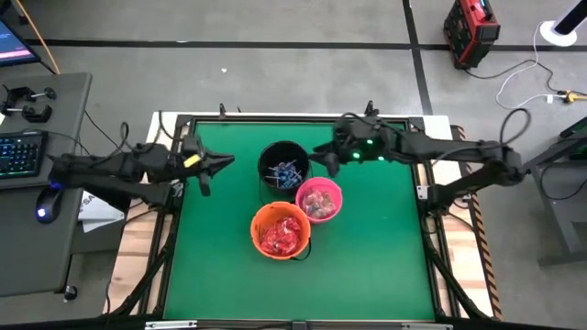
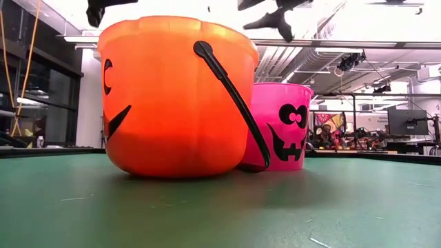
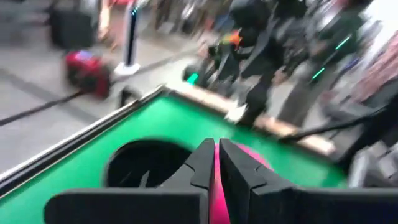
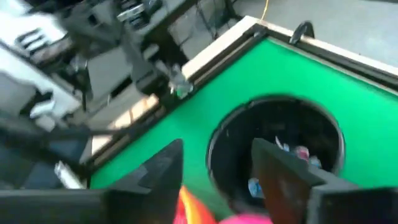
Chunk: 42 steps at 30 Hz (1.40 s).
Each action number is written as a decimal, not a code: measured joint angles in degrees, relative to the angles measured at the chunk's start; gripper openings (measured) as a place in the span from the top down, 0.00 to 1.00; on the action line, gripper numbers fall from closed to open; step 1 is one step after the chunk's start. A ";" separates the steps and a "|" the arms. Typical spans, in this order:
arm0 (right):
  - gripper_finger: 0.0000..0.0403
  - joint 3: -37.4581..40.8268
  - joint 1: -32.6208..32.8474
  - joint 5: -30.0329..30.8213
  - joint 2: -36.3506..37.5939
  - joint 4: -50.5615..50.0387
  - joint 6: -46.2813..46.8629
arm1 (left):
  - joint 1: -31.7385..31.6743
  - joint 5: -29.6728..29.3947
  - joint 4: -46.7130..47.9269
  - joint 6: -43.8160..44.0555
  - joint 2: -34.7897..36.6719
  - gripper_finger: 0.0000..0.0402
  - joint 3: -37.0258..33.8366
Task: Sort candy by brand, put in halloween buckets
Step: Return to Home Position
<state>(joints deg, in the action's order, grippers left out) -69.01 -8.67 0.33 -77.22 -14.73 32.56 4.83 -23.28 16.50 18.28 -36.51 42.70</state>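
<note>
Holding everything: the green table (image 1: 385,266), with three buckets close together near its middle.
Orange bucket (image 1: 258,223): nearest the front edge, just beside the pink one; red packets (image 1: 282,236) inside.
Black bucket (image 1: 265,158): toward the back, between the two grippers; blue lollipops (image 1: 286,172) inside.
Pink bucket (image 1: 338,195): a bit smaller; clear-wrapped packets inside.
Left gripper (image 1: 227,162): in the air near the black bucket, fingers closed on nothing.
Right gripper (image 1: 318,155): at the black bucket's other side, fingers apart, empty.
Handling guess: lollipops look light with hard heads, so pinch the stick; packets look soft and slippery, so pinch an edge.
</note>
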 joint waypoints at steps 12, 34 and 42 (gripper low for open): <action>0.98 0.03 7.19 3.64 11.34 -27.48 5.99 | -8.26 13.01 -40.24 3.60 17.35 1.00 -35.05; 1.00 40.65 13.40 1.78 42.90 0.52 10.91 | -12.04 15.90 -35.05 11.13 23.77 1.00 -42.02; 1.00 59.72 9.48 -2.93 53.96 23.96 -0.03 | -12.04 15.88 -35.11 11.13 23.77 1.00 -41.99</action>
<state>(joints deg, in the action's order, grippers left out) -9.29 0.81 -2.60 -23.25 9.23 32.53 -7.20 -7.40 -18.61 29.41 -12.73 0.71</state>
